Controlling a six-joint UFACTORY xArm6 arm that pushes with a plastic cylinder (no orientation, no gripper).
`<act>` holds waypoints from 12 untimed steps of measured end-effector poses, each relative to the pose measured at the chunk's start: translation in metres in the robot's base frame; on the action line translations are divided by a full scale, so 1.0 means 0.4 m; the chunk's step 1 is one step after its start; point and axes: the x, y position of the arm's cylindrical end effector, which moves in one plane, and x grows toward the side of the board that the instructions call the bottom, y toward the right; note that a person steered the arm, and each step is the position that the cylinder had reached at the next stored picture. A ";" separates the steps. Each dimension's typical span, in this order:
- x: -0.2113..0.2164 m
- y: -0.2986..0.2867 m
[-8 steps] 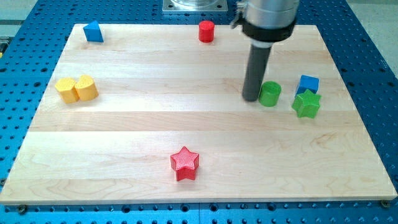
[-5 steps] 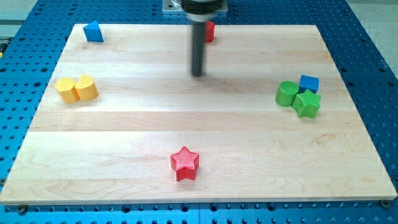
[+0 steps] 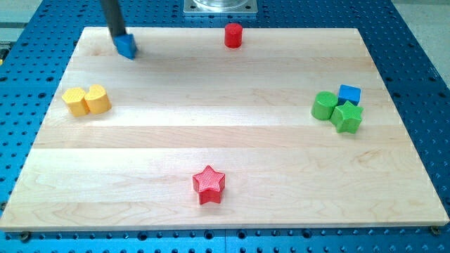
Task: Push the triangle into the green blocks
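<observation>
The blue triangle (image 3: 127,47) lies near the board's top left. My tip (image 3: 117,41) touches its upper left side. The green cylinder (image 3: 324,105) and the green star (image 3: 346,117) sit together at the view's right, far from the triangle.
A blue cube (image 3: 349,94) touches the green blocks from above. A red cylinder (image 3: 233,34) stands at the top middle. A yellow pair of blocks (image 3: 86,100) lies at the left. A red star (image 3: 209,184) lies at the bottom middle. The wooden board (image 3: 225,140) rests on a blue perforated table.
My tip left the green cylinder, after nudging it right against the green star, and swept left across the board to the blue triangle, which has shifted right and down.
</observation>
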 end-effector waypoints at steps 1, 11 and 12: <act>0.181 0.036; 0.387 0.768; 0.371 0.839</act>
